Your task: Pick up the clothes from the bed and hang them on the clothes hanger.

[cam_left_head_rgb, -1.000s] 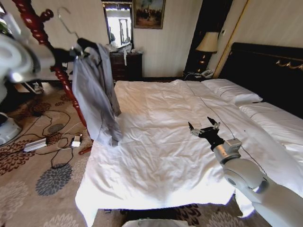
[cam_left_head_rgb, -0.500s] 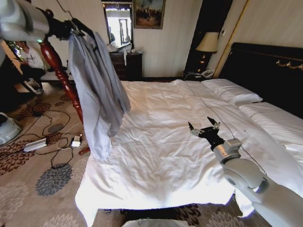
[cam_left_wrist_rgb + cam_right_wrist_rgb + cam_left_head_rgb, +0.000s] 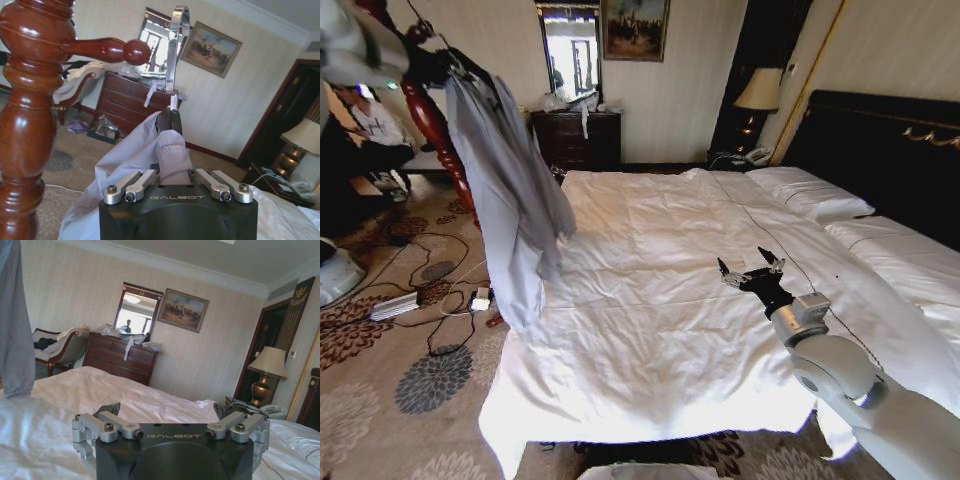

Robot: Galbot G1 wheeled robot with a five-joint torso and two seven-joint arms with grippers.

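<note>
The light grey-blue clothes (image 3: 505, 190) hang full length from the black clothes hanger (image 3: 470, 66), off the left edge of the bed (image 3: 660, 300). My left gripper (image 3: 438, 66) is shut on the hanger's neck, high at the upper left beside the coat stand. In the left wrist view the gripper (image 3: 172, 165) grips the neck (image 3: 169, 121) with the collar (image 3: 172, 147) bunched around it. The metal hook (image 3: 177, 45) rises close to a wooden peg (image 3: 107, 50). My right gripper (image 3: 752, 270) hovers open and empty over the white duvet (image 3: 75, 390).
The reddish-brown coat stand (image 3: 430, 110) stands by the bed's left side, its thick post (image 3: 27, 125) close to my left gripper. Cables and a power strip (image 3: 395, 305) lie on the patterned carpet. A dark dresser (image 3: 575, 135) and a lamp (image 3: 758, 90) stand at the far wall.
My left arm has carried the hanger with the garment up and to the left, closer to the coat stand's top. The right arm has stayed still.
</note>
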